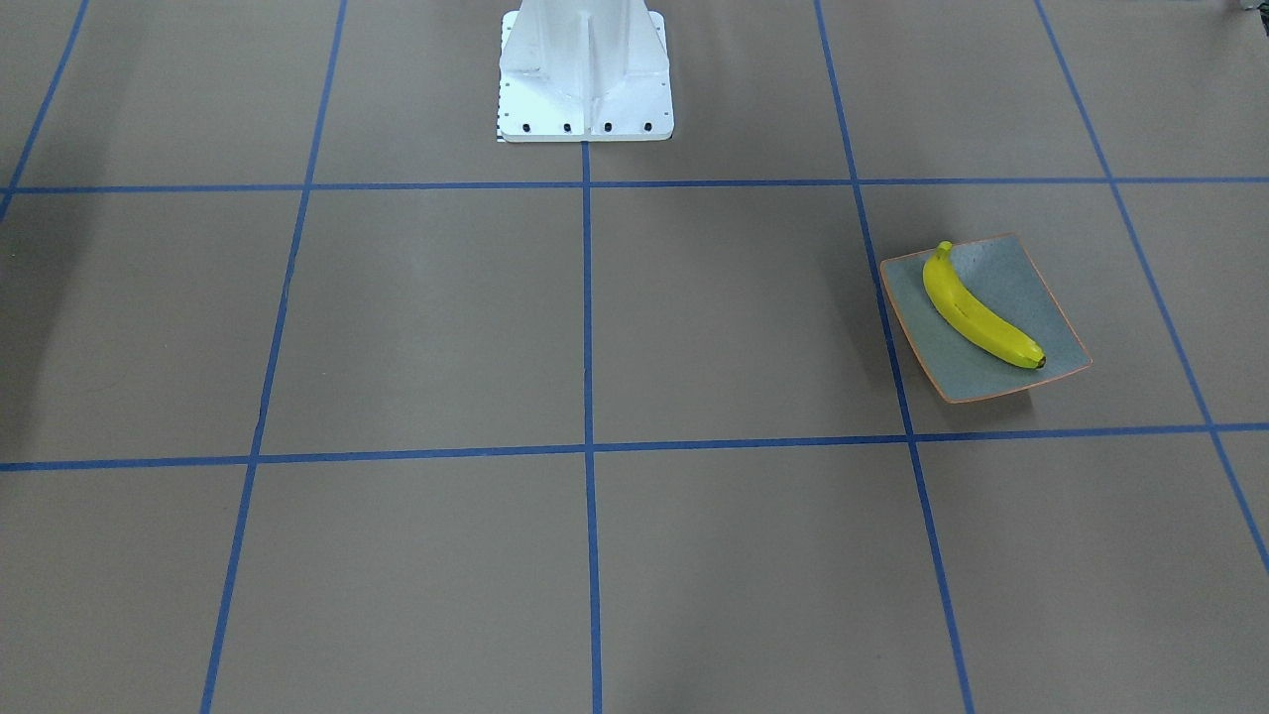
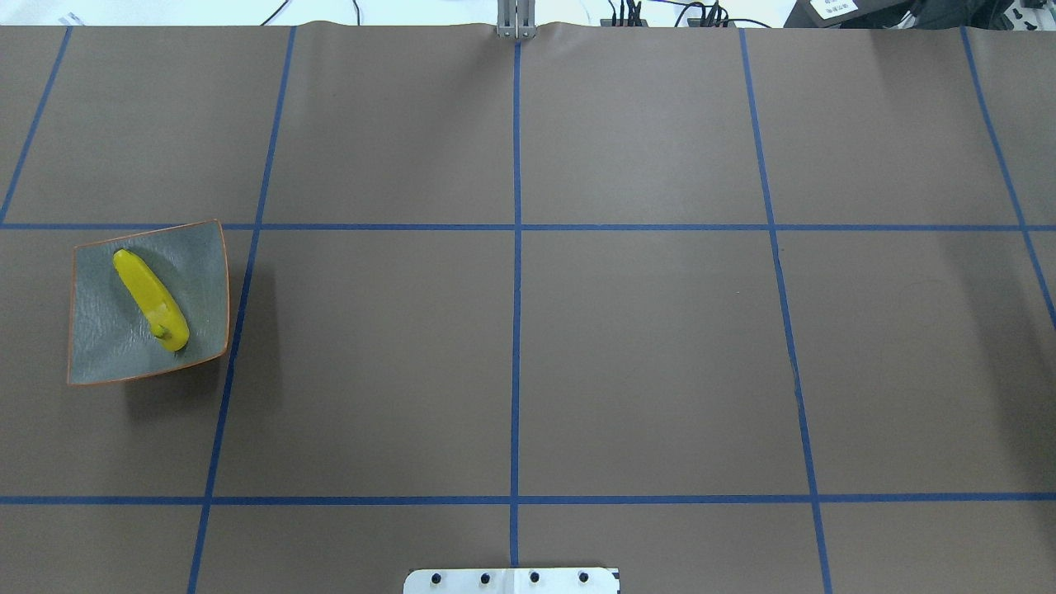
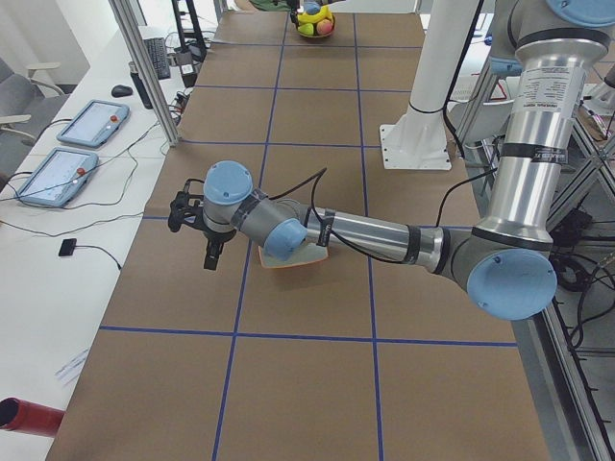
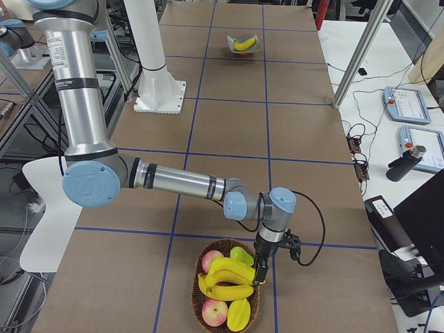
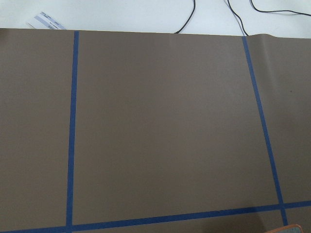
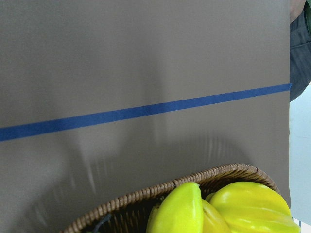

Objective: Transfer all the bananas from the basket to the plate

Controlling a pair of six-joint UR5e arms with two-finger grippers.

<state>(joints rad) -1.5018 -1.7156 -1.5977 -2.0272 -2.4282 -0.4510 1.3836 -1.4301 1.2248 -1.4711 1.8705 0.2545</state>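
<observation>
One yellow banana [image 1: 981, 315] lies diagonally on the grey-blue plate [image 1: 1031, 297] with the orange rim, also seen as banana [image 2: 151, 299] on plate [image 2: 99, 346]. More bananas [image 4: 225, 274] lie in the wicker basket [image 4: 201, 305] at the table's other end. My right gripper [image 4: 261, 272] hangs fingers down at the basket's edge, right by the bananas; it is open, but I cannot tell whether it is moving. My left gripper [image 3: 211, 257] hovers above the table just beside the plate [image 3: 298, 261]; it is wide open.
The basket also holds pink-red round fruit [image 4: 214, 312] and yellow-green fruit [image 6: 243, 206] behind its woven rim [image 6: 146, 194]. The white robot base [image 1: 585, 79] stands mid-table. Blue tape lines grid the brown table. Tablets [image 3: 58, 173] and cables lie on a side bench.
</observation>
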